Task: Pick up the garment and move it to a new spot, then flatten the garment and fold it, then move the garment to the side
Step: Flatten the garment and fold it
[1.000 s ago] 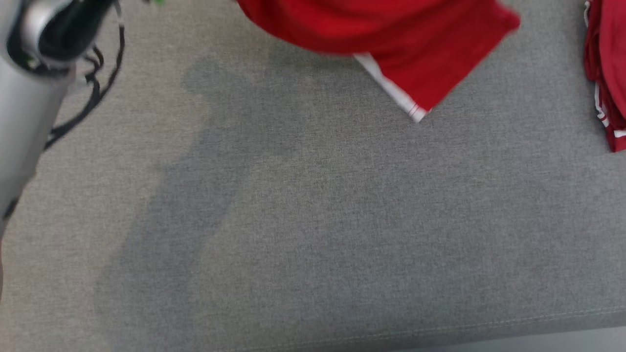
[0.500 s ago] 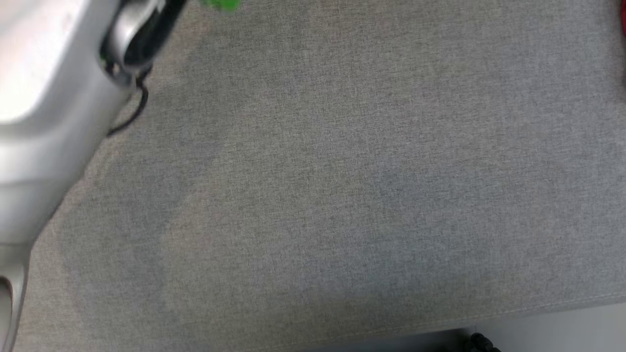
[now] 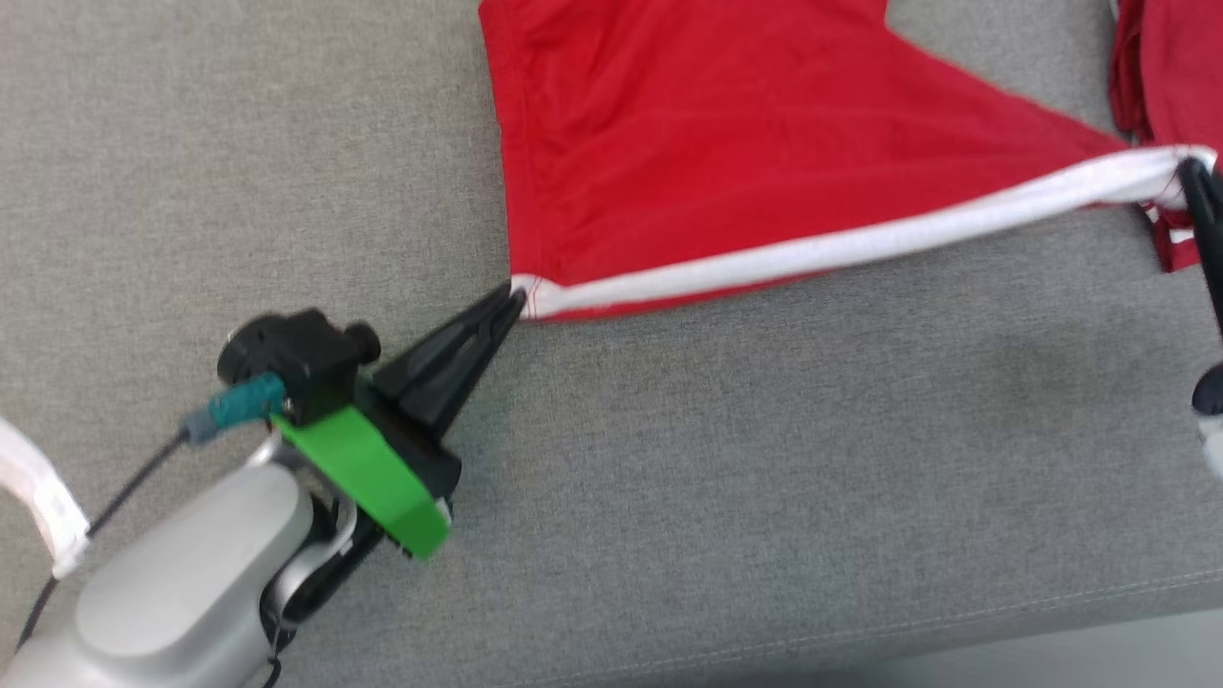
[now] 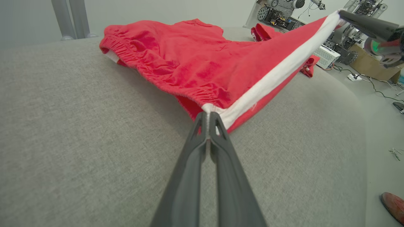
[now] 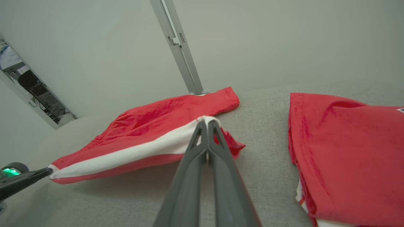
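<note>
The garment point(image 3: 726, 143) is a pair of red shorts with a white side stripe, lying partly on the grey cushioned surface point(image 3: 669, 478). My left gripper point(image 3: 516, 296) is shut on the waistband end of the stripe, seen close up in the left wrist view point(image 4: 208, 115). My right gripper point(image 3: 1190, 177) is shut on the stripe's other end at the leg hem point(image 5: 207, 121). The stripe edge is pulled taut and lifted between them, and the rest of the shorts point(image 4: 176, 60) drapes back onto the surface.
A pile of other red garments point(image 3: 1170, 67) lies at the far right, close to my right gripper, also point(image 5: 347, 151). The surface's front edge point(image 3: 860, 640) runs along the bottom. A metal post point(image 5: 180, 47) stands behind. Equipment and cables point(image 4: 344, 53) sit on the floor beyond.
The head camera view has shifted only slightly. The garment went out of the picture half a second ago and now shows stretched between both shut grippers.
</note>
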Tool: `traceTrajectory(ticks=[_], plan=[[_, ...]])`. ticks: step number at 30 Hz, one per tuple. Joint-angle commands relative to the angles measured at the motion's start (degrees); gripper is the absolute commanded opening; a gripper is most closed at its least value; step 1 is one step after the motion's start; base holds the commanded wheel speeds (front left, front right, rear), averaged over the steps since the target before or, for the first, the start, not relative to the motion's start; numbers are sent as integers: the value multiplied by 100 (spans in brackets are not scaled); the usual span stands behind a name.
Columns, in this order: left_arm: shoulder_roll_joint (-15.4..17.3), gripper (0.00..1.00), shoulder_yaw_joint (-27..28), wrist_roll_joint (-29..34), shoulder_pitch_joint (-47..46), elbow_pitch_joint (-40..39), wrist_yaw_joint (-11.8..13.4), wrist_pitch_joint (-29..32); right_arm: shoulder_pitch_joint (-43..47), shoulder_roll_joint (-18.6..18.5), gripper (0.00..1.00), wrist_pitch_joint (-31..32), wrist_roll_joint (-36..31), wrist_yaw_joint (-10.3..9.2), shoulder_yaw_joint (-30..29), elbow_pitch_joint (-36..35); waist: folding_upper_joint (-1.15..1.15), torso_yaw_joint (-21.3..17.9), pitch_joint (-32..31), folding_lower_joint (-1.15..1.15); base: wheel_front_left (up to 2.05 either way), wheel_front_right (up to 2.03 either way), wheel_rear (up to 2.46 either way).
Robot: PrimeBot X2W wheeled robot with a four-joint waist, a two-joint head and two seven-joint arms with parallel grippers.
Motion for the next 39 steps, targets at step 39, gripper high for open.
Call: traceTrajectory(ticks=[39], plan=[[-527, 0, 1147, -3094, 268, -515, 214, 1374, -1699, -323, 0, 2717, 1, -9, 315, 485, 0, 767, 39, 0, 0, 0, 0]])
